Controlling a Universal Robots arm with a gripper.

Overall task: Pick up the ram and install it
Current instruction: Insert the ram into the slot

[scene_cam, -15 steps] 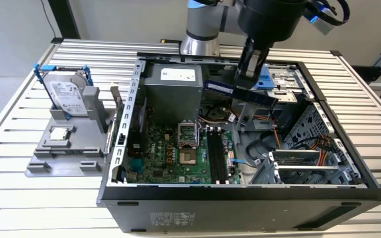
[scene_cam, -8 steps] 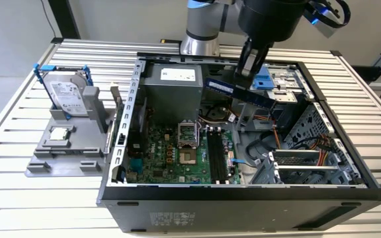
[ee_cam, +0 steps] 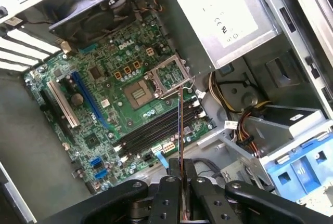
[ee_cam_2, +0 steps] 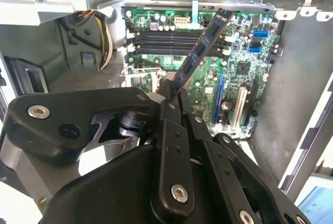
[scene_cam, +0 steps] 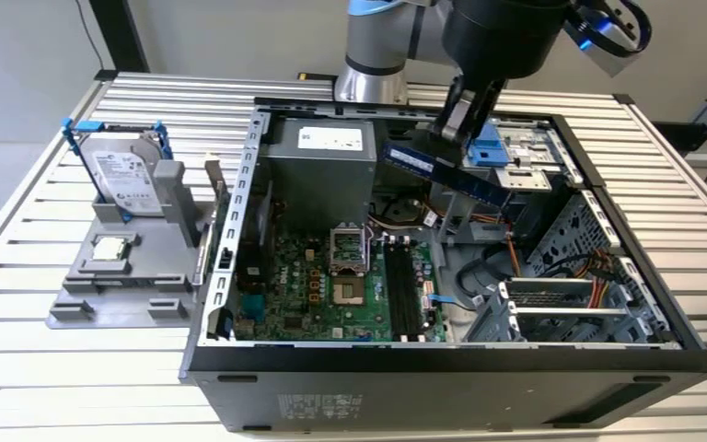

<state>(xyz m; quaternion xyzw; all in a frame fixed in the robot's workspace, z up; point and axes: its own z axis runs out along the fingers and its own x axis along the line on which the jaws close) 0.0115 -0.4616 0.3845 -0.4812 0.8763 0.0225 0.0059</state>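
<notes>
Blue-black ram, clamped in the jaws, slants lengthwise down toward the exterior view's right.

**A:** where's the ext cam?
**B:** up high, angled down into the open pc case, further off.
**A:** wrist cams?
**B:** both close behind the gripper, aimed at the motherboard from diff sides. all 3 share it.

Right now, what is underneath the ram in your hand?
Below the ram: the green motherboard and its black slots, seemingly empty. The ram's gripped middle is hidden between the hand's fingers.
</notes>
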